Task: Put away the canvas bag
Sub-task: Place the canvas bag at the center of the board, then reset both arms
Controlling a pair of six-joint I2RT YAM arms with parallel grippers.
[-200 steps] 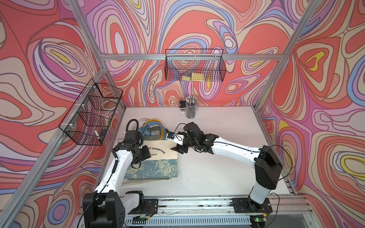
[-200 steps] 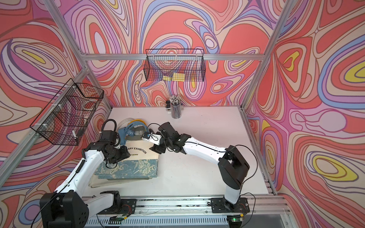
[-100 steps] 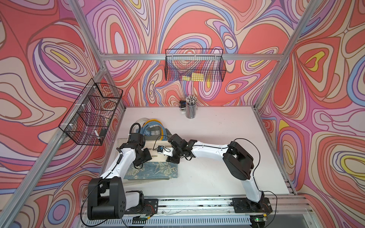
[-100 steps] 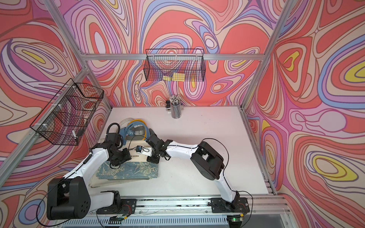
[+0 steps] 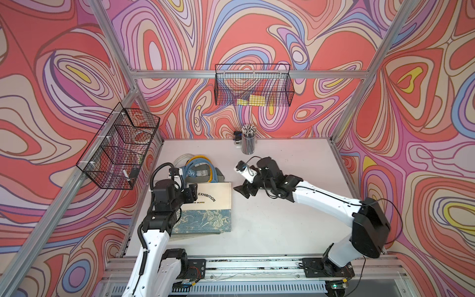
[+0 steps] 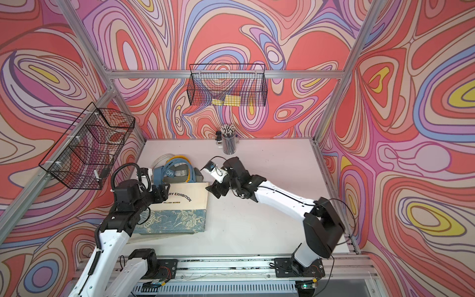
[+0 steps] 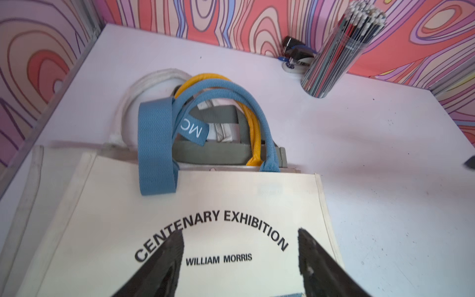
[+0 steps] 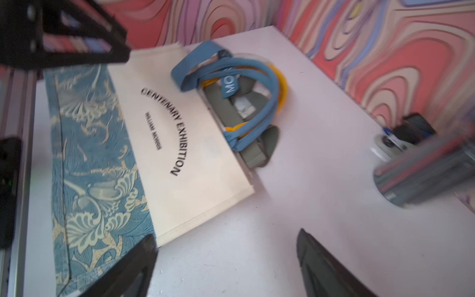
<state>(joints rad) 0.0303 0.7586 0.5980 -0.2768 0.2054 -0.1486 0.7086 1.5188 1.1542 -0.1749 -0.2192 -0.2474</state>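
Flat on white counter [image 5: 282, 218], left of centre in both top views: cream canvas bag with blue floral lower band [image 5: 205, 205], blue strap handles [image 7: 156, 144] toward back wall. Left claw [image 7: 240, 231] spread apart over printed lettering, gripping nothing. Right claw [image 8: 226, 234] wide apart, empty, over bare counter just right of bag's edge. Clear cup of pencils [image 5: 248, 144] at upper centre, well apart.

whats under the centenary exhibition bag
More bags: a grey bag pokes out past its top edge, a cream edge shows at its side, plus a yellow handle and a white rope handle. The canvas bag covers the rest; how many is unclear.
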